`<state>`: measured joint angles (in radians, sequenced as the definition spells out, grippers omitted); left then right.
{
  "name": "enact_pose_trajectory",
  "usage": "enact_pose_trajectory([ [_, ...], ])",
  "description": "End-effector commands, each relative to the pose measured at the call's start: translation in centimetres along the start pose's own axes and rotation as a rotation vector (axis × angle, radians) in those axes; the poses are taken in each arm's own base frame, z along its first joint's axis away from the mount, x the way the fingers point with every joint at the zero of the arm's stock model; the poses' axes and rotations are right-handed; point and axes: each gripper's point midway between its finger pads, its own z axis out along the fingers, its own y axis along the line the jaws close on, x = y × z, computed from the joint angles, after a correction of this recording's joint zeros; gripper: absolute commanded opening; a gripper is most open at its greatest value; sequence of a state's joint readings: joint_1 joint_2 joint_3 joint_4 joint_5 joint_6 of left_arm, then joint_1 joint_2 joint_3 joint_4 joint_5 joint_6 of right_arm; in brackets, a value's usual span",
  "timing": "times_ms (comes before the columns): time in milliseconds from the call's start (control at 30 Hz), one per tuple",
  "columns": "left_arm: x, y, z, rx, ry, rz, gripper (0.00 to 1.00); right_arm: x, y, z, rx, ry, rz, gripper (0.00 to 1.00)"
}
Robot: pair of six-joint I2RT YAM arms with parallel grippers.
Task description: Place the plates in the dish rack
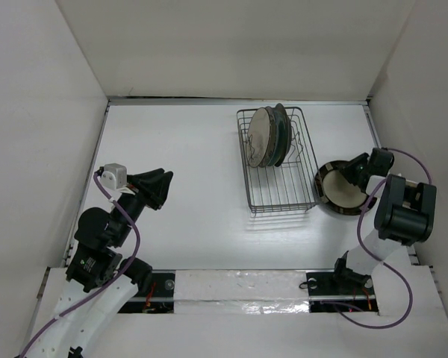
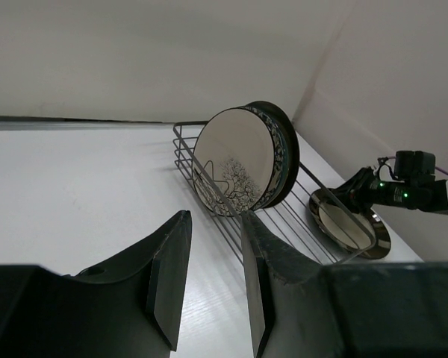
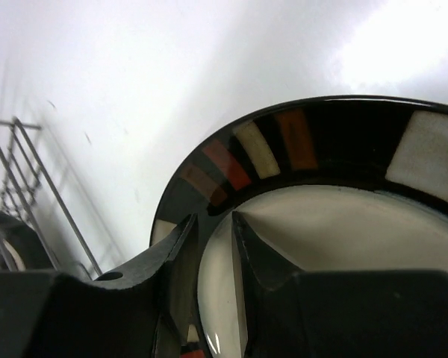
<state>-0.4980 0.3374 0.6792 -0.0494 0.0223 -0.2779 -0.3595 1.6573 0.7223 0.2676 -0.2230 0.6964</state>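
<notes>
— What's on the far left?
— The left gripper (image 1: pixel 163 189). Its matte black wedge fingers are spread a little with nothing between them, and it hangs over the smooth white bench (image 1: pixel 194 149).
— And in the middle?
— The dish rack (image 1: pixel 282 190), rectangular, made of thin grey wire. At its far end the tree-print plate (image 2: pixel 231 168) stands on edge, cream and glossy, with other plates (image 2: pixel 282 145) packed behind it.
— And to the right?
— A beige plate (image 1: pixel 337 192) is just beside the rack. Its shiny dark rim carries red, orange and cream blocks. The right gripper (image 3: pixel 213 220) is over the plate, fingers nearly together. They do not pinch it.
</notes>
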Motion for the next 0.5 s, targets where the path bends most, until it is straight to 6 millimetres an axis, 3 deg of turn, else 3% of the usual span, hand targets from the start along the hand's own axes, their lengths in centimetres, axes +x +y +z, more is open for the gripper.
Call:
enact_pose_trajectory([
  [0, -1.0, -0.4, 0.2, 0.015, -0.038, 0.003, 0.3, -1.4, 2.2, 2.0, -0.07, -0.005, 0.028, 0.31],
  [33, -0.9, -0.4, 0.3, 0.013, -0.033, 0.004, 0.3, -2.5, 2.8, 2.9, -0.072, -0.019, 0.033, 0.31],
  [67, -0.9, -0.2, 0.4, 0.007, -0.034, 0.006, 0.3, -1.9, 3.0, 3.9, -0.058, -0.006, 0.03, 0.31],
  [133, -0.7, -0.1, 0.5, 0.001, -0.028, 0.006, 0.3, -2.9, 3.6, 4.5, -0.028, -0.018, 0.022, 0.3],
  [167, -0.6, -0.1, 0.6, 0.0, -0.024, 0.006, 0.3, -4.1, 5.1, 4.8, -0.057, -0.049, 0.004, 0.31],
  [333, -0.2, 0.1, 1.0, -0.006, -0.006, 0.008, 0.3, -5.0, 8.7, 6.2, -0.123, -0.04, -0.003, 0.33],
  [367, -0.1, 0.1, 1.1, -0.008, -0.002, 0.008, 0.3, -5.1, 8.4, 7.0, -0.109, -0.041, -0.002, 0.33],
  [400, 0.1, 0.1, 1.1, -0.009, 0.003, 0.009, 0.3, -6.4, 9.7, 7.3, -0.135, -0.063, -0.004, 0.33],
  [467, 0.2, 0.2, 1.2, -0.011, 0.007, 0.012, 0.3, -6.4, 11.3, 7.5, -0.205, -0.037, 0.004, 0.33],
])
